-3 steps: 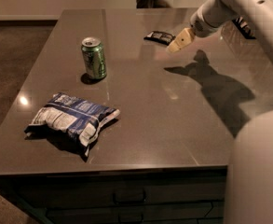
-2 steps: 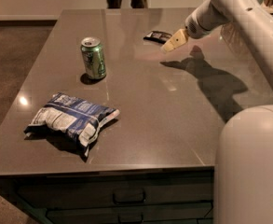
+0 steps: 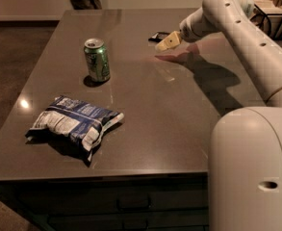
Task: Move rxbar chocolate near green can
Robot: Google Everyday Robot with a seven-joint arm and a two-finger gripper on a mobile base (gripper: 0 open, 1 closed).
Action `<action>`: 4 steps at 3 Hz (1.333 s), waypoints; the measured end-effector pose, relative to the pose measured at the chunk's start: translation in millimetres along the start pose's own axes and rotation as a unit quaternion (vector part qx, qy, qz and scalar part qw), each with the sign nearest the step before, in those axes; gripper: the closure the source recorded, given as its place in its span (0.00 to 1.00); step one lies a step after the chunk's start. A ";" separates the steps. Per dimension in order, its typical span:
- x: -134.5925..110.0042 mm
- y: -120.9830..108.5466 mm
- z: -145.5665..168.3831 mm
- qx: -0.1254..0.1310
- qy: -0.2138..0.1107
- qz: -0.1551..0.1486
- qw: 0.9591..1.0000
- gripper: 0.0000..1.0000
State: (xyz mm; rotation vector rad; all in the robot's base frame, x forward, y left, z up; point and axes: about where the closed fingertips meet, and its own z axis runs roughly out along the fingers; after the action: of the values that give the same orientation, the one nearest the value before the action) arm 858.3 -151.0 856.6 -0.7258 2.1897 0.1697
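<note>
the gripper (image 3: 168, 41) hangs in the upper middle of the frame, just right of centre, its pale yellowish tip angled down and to the left, low over the table (image 3: 179, 129). is it clamped or loose? can't tell from here, the tip reads as one pale wedge. right at that tip, to its upper left, lies the rxbar chocolate (image 3: 157, 35), a small flat dark wrapper on the far part of the table; whether the gripper touches it, i can't tell. the white arm (image 3: 246, 42) runs from the gripper up to the top right, then down the right edge to the big rounded robot body (image 3: 251, 167) filling the lower right corner. its shadow (image 3: 212, 76) falls on the tabletop below the gripper. over to the left, well apart from the bar, the green can (image 3: 97, 60) stands upright in the upper left part of the tabletop. further down, in the lower left, a blue-and-white chip bag (image 3: 73, 124) lies crumpled and flat near the front edge. a wire basket (image 3: 273, 14) sits in the top right corner behind the arm.
</note>
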 end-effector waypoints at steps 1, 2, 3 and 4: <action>-9.8 -1.6 19.0 0.006 -0.017 0.018 1.000 0.00; -15.5 -1.8 30.2 0.007 -0.024 0.035 0.999 0.00; -16.5 -1.8 36.5 0.004 -0.024 0.053 0.998 0.17; -14.7 -2.1 41.3 -0.001 -0.019 0.068 0.998 0.41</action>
State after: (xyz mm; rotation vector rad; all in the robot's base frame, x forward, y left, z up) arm 894.2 -131.9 840.1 -0.5707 2.2022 0.2525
